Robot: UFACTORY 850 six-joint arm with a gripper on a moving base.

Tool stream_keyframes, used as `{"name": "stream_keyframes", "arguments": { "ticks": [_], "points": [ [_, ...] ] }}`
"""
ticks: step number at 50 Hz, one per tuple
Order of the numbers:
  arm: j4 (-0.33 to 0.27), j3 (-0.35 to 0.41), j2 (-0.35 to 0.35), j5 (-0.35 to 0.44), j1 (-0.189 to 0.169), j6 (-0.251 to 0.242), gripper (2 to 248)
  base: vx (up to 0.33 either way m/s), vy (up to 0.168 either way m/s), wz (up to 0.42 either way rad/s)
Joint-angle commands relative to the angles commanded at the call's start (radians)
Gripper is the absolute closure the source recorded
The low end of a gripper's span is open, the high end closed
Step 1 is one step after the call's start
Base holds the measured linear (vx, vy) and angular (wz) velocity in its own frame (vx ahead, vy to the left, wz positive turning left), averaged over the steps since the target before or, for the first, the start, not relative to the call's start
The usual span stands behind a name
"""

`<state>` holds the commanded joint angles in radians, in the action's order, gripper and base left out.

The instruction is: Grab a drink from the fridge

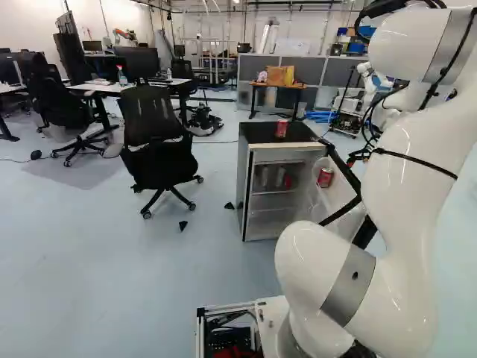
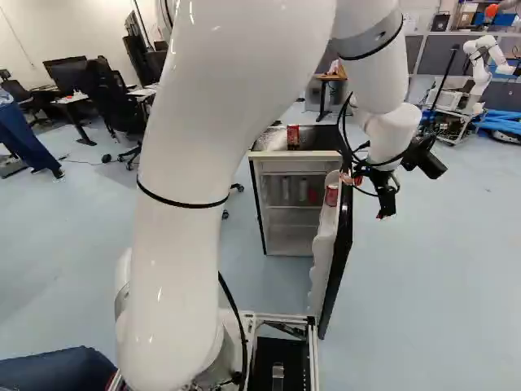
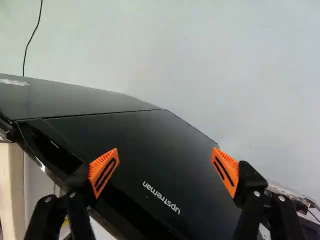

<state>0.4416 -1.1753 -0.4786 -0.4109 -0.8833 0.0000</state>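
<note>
Pale floor [image 2: 456,244], fridge [image 3: 150,160] beyond fingers [image 2: 387,205]

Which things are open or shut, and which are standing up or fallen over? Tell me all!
Fridge door: open
Pincer: open, holding nothing
Red can on the fridge: standing up
Red can in the door: standing up
Drinks inside: standing up

Glossy fridge door [image 3: 145,155] — perhaps plastic, smooth arm [image 1: 402,201], 2 ribbed pads [image 3: 97,169]
</note>
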Motion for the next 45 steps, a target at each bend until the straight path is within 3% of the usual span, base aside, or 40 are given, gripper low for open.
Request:
{"name": "stream_keyframes", "arguments": {
  "ticks": [45],
  "points": [
    [0.0, 0.101, 0.074, 0.0, 0.035, 0.0, 3, 0.0, 0.0, 0.0]
  ]
}}
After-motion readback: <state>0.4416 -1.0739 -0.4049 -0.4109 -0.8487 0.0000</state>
